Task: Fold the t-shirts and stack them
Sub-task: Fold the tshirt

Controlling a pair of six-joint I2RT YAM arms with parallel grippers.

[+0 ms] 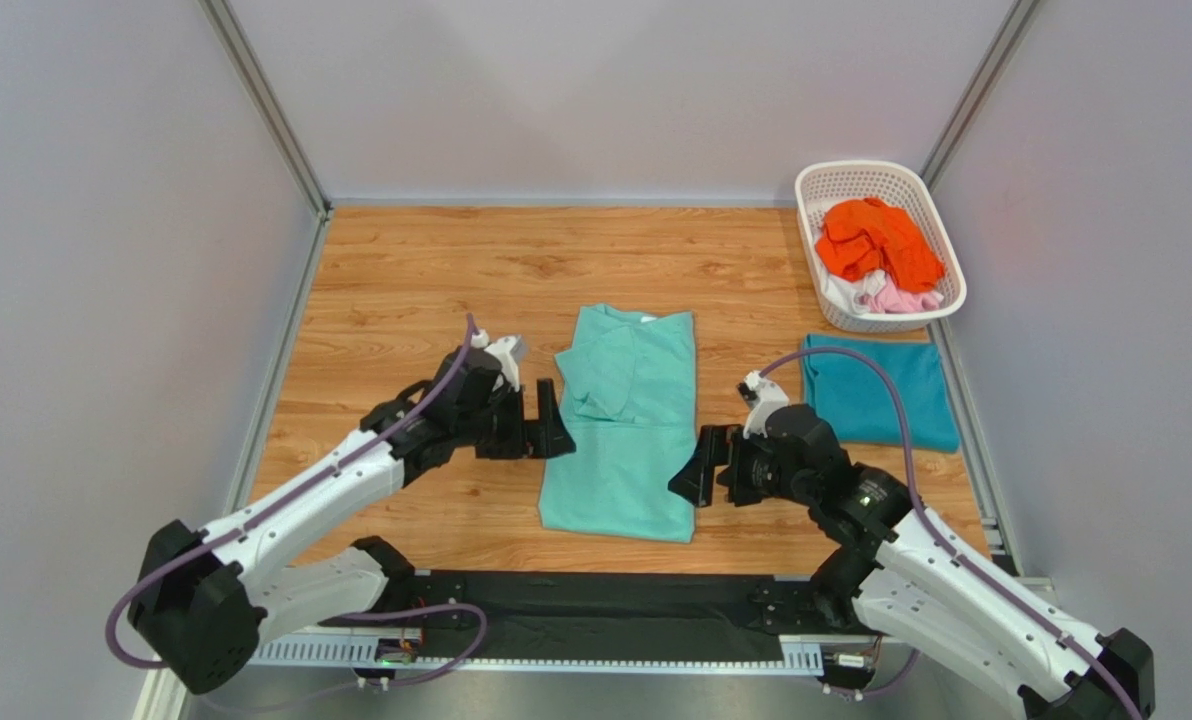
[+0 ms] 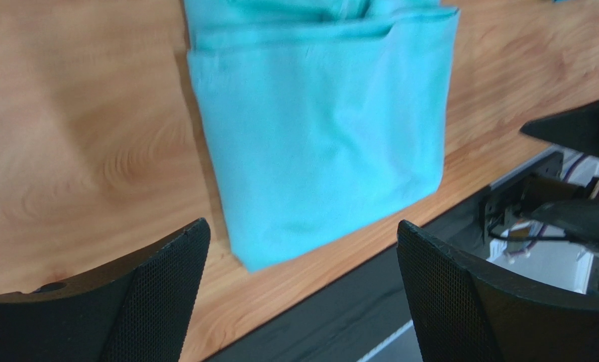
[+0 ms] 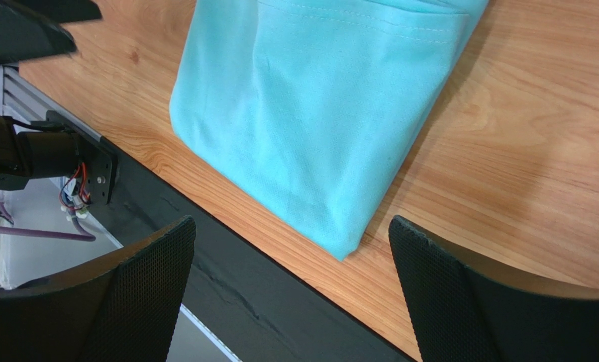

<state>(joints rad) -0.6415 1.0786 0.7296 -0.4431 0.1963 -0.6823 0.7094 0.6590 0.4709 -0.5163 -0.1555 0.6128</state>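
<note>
Left end effector (image 1: 529, 425) and right end effector (image 1: 712, 468) gape wide and empty, flanking the mint green t-shirt (image 1: 625, 435); both wrist views cut off its far end.

You've got no readable text, labels, brands or nos. anywhere in these views, op.

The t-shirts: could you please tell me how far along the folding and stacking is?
Done: the teal t-shirt lies folded at the right. In hand: the mint green t-shirt is folded into a long strip between the open left gripper and right gripper, neither holding it. Left: the orange t-shirt, plus pink and white cloth, crumpled in the basket.
</note>
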